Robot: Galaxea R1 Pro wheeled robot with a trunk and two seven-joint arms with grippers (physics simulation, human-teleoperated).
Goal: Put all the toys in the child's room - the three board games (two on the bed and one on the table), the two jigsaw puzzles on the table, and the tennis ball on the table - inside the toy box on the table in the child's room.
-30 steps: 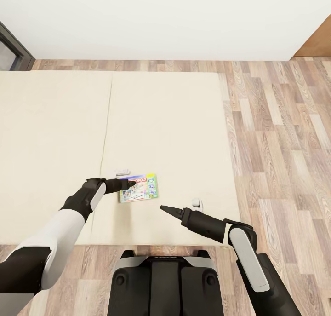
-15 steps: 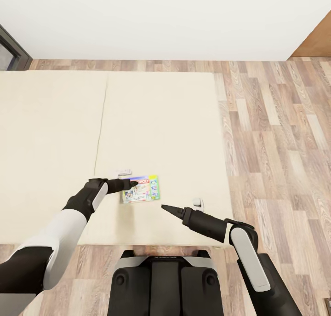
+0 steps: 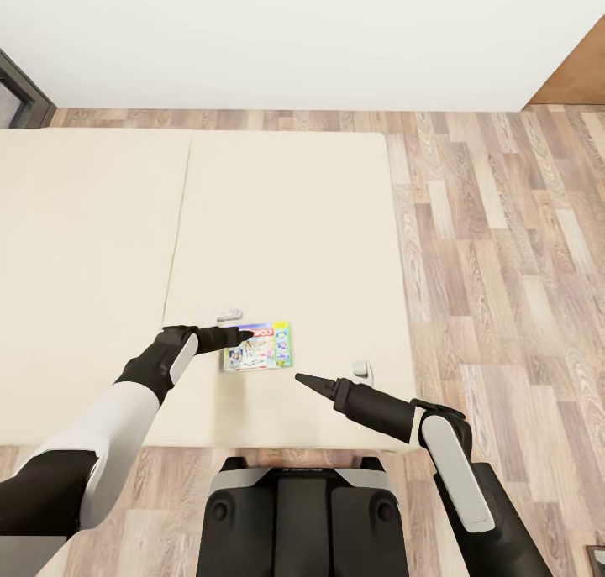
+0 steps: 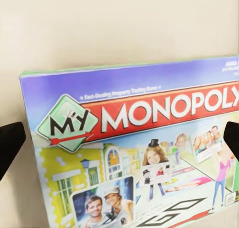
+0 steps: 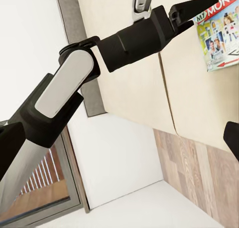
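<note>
Beige mattress of the bed [image 3: 277, 216] carries one board game [image 3: 258, 346], lying flat. From the left, the left gripper [image 3: 244, 335] reaches its near edge, fingers [image 4: 10, 148] apart either side, not yet gripping. The right gripper [image 3: 304, 381] hovers nearby; its fingers' state is unclear. Judging by this, most of the tidying remains.

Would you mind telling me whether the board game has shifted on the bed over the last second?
Yes. The board game has shifted away from the bed's seam; the camera moved too.
</note>
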